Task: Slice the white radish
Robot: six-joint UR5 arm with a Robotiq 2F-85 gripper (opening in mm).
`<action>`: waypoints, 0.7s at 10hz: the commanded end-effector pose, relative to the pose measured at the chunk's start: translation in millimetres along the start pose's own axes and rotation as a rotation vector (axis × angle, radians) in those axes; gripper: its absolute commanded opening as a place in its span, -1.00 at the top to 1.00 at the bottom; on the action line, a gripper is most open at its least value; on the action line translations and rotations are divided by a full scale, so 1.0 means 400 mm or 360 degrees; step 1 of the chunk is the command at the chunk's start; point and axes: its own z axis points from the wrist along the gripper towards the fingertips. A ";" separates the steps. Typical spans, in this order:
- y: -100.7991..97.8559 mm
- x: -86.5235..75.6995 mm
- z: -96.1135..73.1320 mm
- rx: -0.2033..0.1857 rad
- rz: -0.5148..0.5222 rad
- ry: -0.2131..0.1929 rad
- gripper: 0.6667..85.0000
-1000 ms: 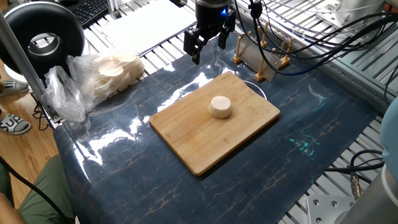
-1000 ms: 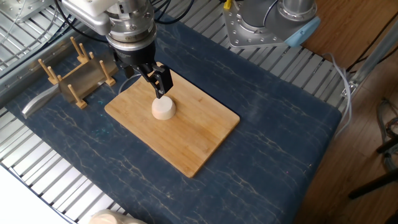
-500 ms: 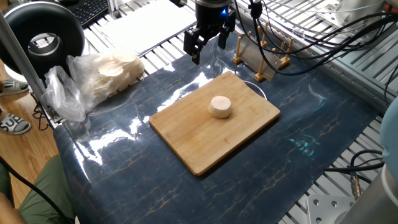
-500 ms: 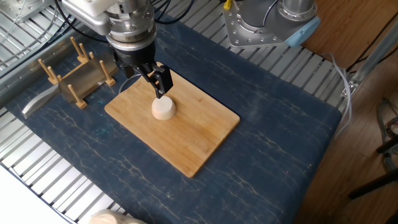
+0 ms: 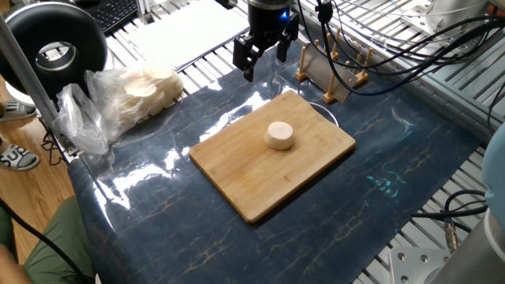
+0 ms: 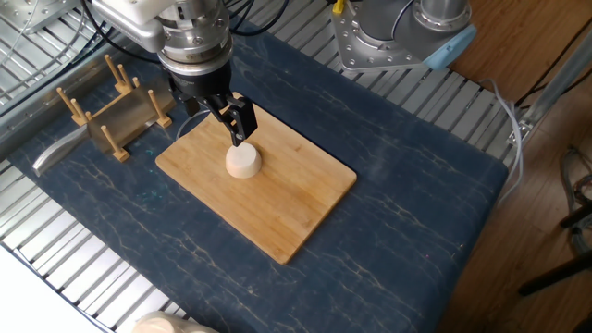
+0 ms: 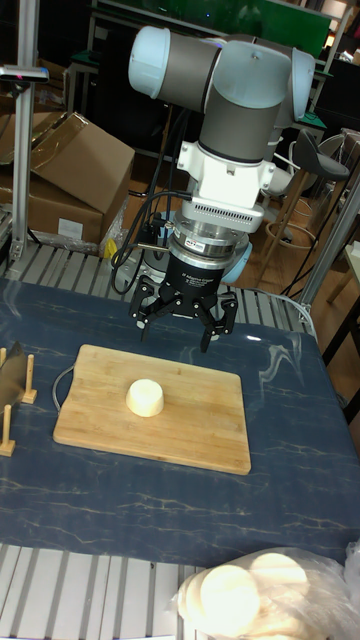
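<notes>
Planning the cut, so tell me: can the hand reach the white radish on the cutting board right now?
Probably yes: the hand hovers open nearby, and the white radish stands alone on the wooden cutting board with nothing over it.

You will find some writing that can be read in these views. There is small pale lettering on the black body of the gripper in the tall fixed view, and it reads "Adaptive Gripper".
</notes>
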 end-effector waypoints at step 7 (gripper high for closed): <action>0.114 0.016 -0.002 -0.0258 0.0119 0.0034 0.99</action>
